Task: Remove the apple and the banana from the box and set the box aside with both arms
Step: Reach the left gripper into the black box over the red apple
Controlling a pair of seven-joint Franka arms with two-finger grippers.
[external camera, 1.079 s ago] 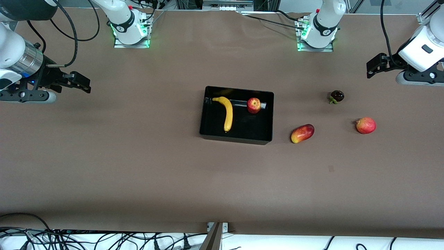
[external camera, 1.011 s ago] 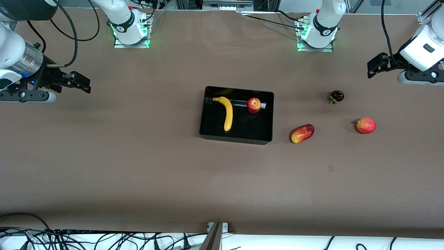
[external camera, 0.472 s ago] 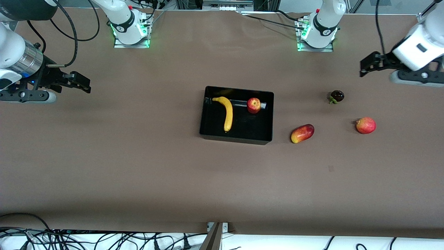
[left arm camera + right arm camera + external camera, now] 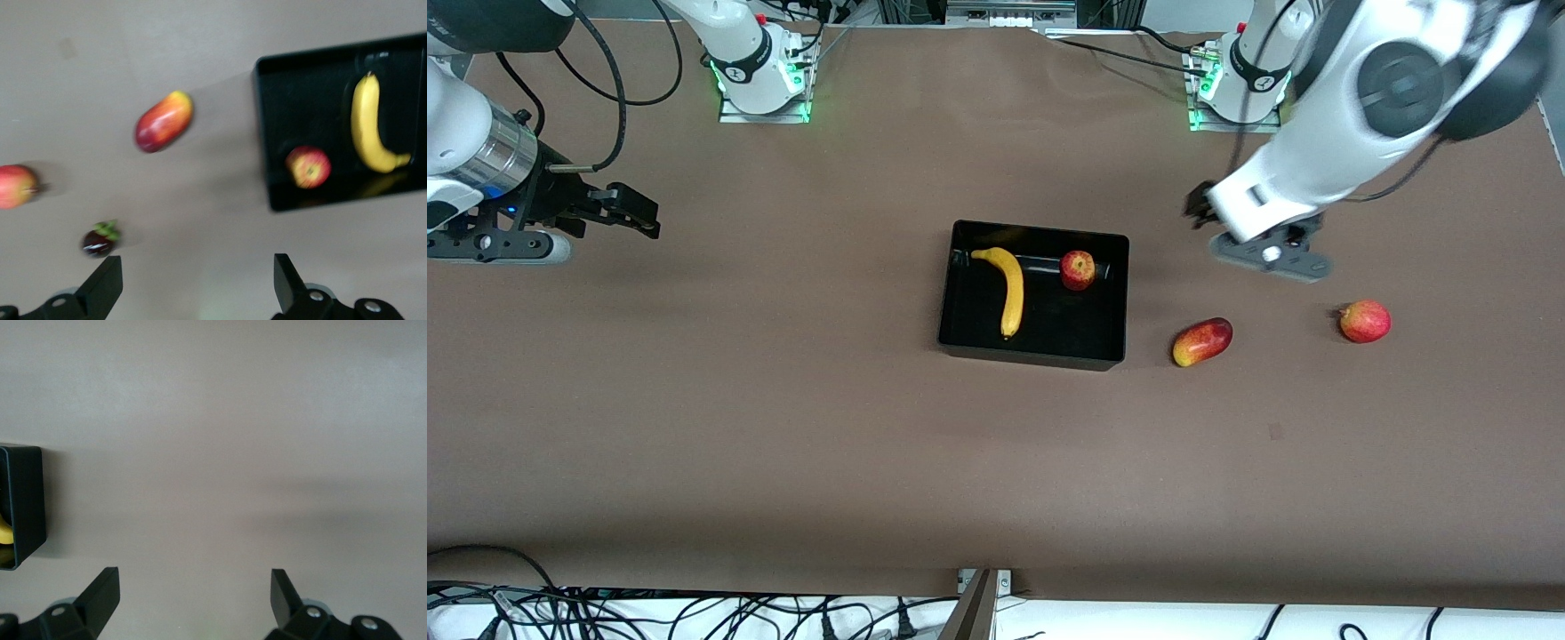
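Note:
The black tray (image 4: pixel 1033 357) sits mid-table with the yellow banana (image 4: pixel 1009 289) and the small red apple (image 4: pixel 1078 269) lying in it, apart from each other. My left gripper (image 4: pixel 1197 208) is open and empty, up over the table between the tray and the left arm's end. Its wrist view (image 4: pixel 195 272) shows the tray (image 4: pixel 300 100), banana (image 4: pixel 370 127) and apple (image 4: pixel 308 167). My right gripper (image 4: pixel 643 216) is open and empty, waiting at the right arm's end. Its wrist view (image 4: pixel 195 581) shows a tray corner (image 4: pixel 27 507).
An oblong red-yellow mango (image 4: pixel 1202 341) lies beside the tray toward the left arm's end, with a round red fruit (image 4: pixel 1365 321) past it. The dark mangosteen (image 4: pixel 99 240) shows only in the left wrist view; the left arm covers it in the front view.
The left arm has swung from the left arm's end of the table in toward the tray and now covers the mangosteen. The right arm and the fruits have not moved.

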